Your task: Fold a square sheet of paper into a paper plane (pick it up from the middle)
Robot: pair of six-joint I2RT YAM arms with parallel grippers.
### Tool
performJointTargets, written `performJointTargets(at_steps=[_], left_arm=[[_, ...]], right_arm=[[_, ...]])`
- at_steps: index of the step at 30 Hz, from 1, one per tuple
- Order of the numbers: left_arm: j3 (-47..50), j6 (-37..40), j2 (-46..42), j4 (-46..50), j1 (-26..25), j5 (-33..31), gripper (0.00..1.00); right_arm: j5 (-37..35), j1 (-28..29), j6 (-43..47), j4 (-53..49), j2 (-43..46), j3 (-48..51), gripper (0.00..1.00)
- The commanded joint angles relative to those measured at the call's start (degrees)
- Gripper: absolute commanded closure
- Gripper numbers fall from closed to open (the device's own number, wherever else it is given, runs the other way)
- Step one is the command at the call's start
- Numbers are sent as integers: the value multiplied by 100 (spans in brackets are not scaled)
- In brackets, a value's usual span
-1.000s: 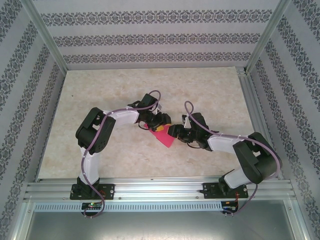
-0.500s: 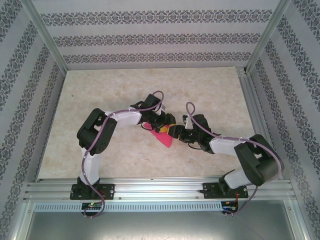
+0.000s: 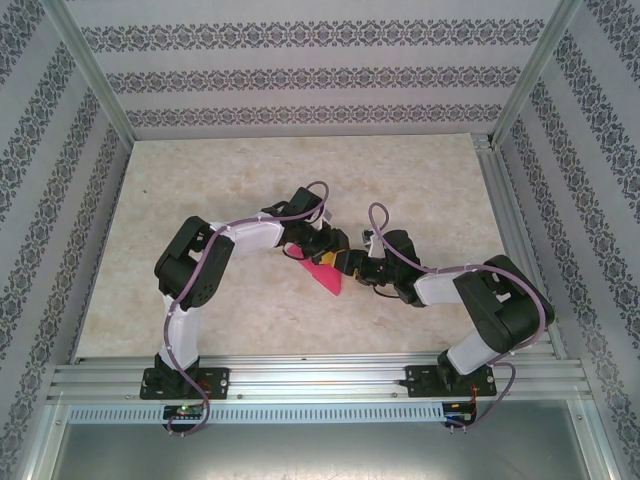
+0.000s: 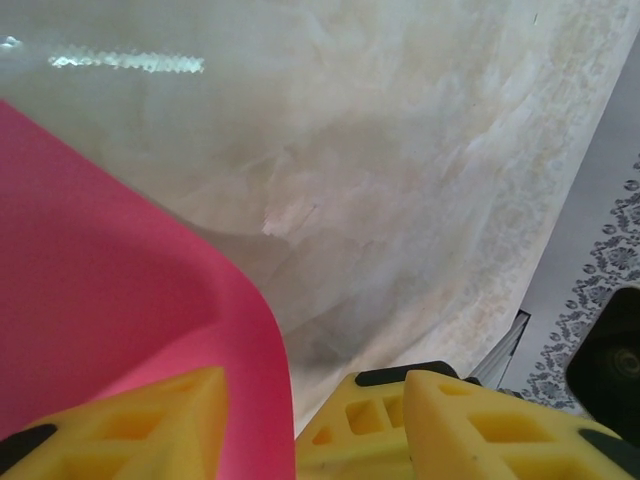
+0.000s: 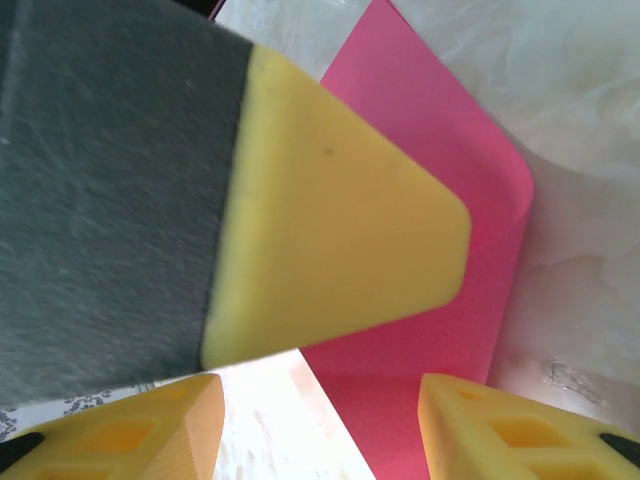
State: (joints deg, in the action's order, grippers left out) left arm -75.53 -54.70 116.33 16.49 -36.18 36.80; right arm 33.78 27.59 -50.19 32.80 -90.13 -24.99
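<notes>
Sheet of paper between parted left jaws, ahead of right jaws.

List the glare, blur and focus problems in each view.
Left wrist: a bright glare streak lies on the table at top left, and the pink paper is soft and blurred up close. Right wrist: a yellow finger looms out of focus across the paper. Top view: even light, sharp, no glare.

pink paper, yellow fingers, perhaps marbled beige table
</notes>
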Motion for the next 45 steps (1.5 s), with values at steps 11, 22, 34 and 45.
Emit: performJointTargets(at_steps=[11, 22, 34, 45], left_arm=[[-265, 660, 118, 693, -55, -37, 74], [-92, 942, -80, 765, -40, -52, 100], [33, 1619, -316, 845, 188, -84, 100], [-89, 2481, -277, 1472, 517, 67, 100]], right_arm=[[116, -70, 36, 59, -23, -60, 45], [-41, -79, 251, -613, 263, -206, 44], [-297, -70, 906, -2371, 753, -657, 47], [-359, 132, 1094, -3043, 739, -1001, 62]])
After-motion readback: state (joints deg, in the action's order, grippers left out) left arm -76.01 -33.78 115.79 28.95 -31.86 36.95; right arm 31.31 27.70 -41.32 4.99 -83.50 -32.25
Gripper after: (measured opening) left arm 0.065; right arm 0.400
